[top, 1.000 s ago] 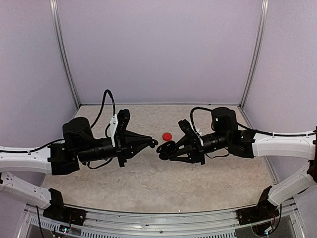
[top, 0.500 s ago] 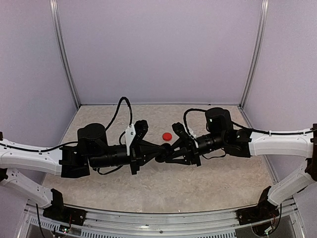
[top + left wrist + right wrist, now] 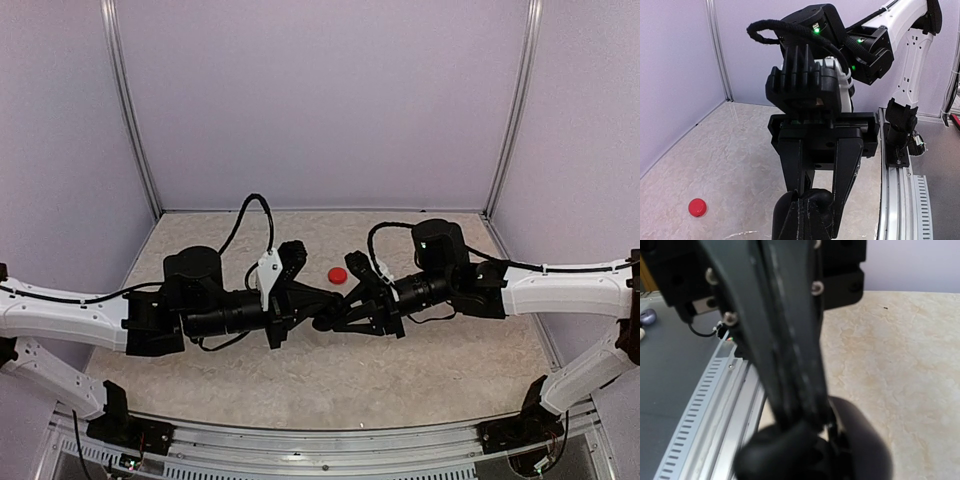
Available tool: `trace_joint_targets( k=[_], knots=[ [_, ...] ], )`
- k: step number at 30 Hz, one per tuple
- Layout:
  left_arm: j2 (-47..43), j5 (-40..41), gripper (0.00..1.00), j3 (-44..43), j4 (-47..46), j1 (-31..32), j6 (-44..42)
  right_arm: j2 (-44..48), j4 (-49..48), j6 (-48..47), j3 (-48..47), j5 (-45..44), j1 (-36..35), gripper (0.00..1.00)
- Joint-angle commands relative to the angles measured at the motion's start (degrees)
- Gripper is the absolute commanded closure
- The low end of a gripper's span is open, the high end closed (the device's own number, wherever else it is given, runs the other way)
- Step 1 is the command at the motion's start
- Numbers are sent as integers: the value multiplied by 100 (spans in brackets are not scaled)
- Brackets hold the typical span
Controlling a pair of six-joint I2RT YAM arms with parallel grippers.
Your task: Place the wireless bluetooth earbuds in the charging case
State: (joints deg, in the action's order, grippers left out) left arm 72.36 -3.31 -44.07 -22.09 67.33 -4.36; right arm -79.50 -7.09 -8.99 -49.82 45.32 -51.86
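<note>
The left gripper (image 3: 316, 300) has its fingers pinched fully together, tips pressed against the black case (image 3: 323, 320), which the right gripper (image 3: 334, 316) clamps between narrow fingers above the middle of the table (image 3: 420, 370). Whether a bud sits between the left tips I can't tell: it's black on black, and the right wrist view is blurred. A red round piece (image 3: 338, 274) lies on the table just behind them.

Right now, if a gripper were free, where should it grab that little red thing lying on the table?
Probably from straight above, pinching across its rounded sides. The red piece lies low and alone on the table, with bare surface all round it, so there is room to come down on either side.
</note>
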Motion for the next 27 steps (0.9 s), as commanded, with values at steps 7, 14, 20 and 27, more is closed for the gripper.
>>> trace_joint_targets(
  k=[7, 14, 20, 27],
  knots=[
    [158, 614, 100, -343, 513, 146, -299, 145, -103, 88, -83, -133, -63, 100],
    [401, 984, 100, -468, 648, 376, -573, 122, -86, 168, -102, -184, -62, 100],
    [430, 1120, 100, -483, 800, 431, -703, 177, -111, 185, -52, -161, -63, 100],
    [260, 1235, 100, -416, 940, 434, -798, 225, -197, 250, 32, -155, -54, 100]
  ],
)
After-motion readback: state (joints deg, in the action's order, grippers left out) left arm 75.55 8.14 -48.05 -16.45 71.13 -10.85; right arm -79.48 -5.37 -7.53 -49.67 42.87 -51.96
